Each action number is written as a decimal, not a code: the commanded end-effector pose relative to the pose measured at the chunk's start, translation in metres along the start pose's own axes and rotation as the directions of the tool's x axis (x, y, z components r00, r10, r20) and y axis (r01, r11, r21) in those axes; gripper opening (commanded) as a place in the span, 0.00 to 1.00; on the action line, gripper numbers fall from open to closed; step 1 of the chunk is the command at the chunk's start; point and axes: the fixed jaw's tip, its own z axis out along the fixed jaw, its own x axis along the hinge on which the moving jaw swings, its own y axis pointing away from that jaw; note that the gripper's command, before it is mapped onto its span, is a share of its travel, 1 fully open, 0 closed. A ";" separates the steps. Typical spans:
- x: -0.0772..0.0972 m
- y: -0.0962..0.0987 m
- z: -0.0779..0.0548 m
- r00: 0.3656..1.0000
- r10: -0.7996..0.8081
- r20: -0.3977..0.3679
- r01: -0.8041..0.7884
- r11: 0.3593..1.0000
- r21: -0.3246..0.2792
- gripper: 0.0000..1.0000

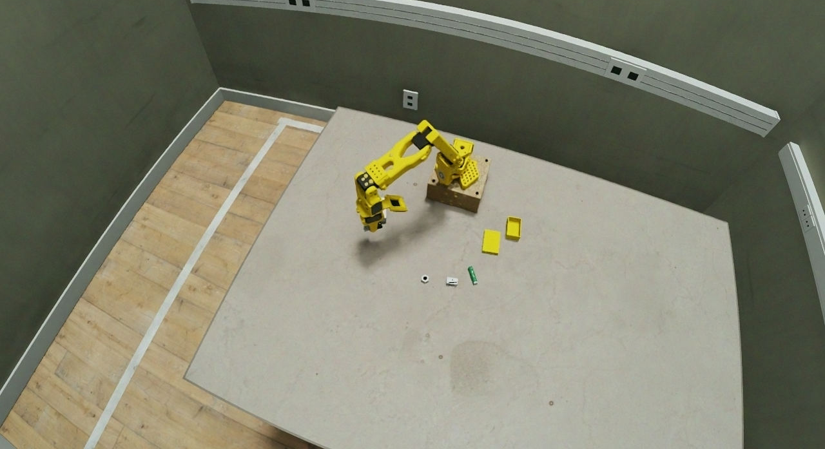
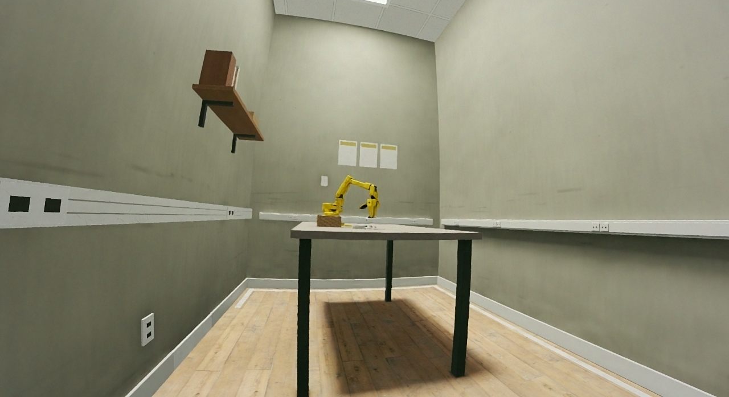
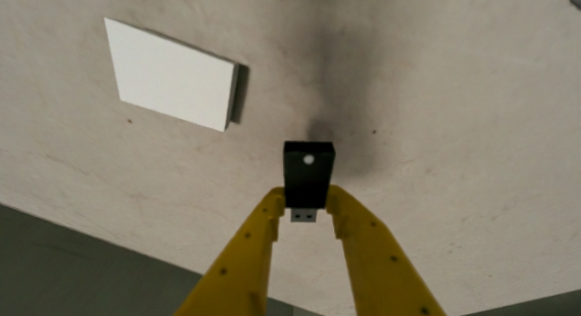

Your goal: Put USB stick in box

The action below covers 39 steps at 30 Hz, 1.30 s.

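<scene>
My gripper [image 3: 307, 202] [image 1: 374, 226] is shut on the black USB stick [image 3: 309, 172], whose metal plug points back toward the wrist. It holds the stick in the air above the table's left part. The open yellow box [image 1: 513, 228] lies on the table to the right of the arm's base, and its flat yellow lid [image 1: 490, 241] lies beside it on the left. Both are far to the right of the gripper and out of the wrist view. In the exterior view the gripper [image 2: 371, 212] hangs a little above the table top.
A flat white pad [image 3: 172, 75] lies on the table behind and slightly right of the gripper. A nut [image 1: 424, 279], a small white part [image 1: 452, 281] and a green battery [image 1: 472, 275] lie in a row in front of the box. The arm stands on a wooden block [image 1: 458, 194].
</scene>
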 end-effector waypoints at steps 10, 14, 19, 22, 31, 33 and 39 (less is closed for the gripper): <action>0.000 -0.001 -0.003 1.000 0.011 -0.013 -0.010 1.000 0.005 0.08; -0.001 -0.003 -0.003 1.000 0.017 -0.013 -0.017 1.000 0.005 0.08; -0.002 -0.005 -0.003 0.999 0.030 -0.013 -0.030 1.000 0.005 0.08; -0.003 -0.008 -0.003 0.999 0.044 -0.013 -0.044 0.999 0.005 0.08; -0.008 -0.019 -0.003 0.995 0.099 -0.013 -0.099 0.995 0.006 0.08; -0.009 -0.021 -0.003 0.994 0.108 -0.013 -0.108 0.994 0.006 0.08; -0.016 -0.033 -0.003 0.985 0.169 -0.012 -0.169 0.986 0.007 0.08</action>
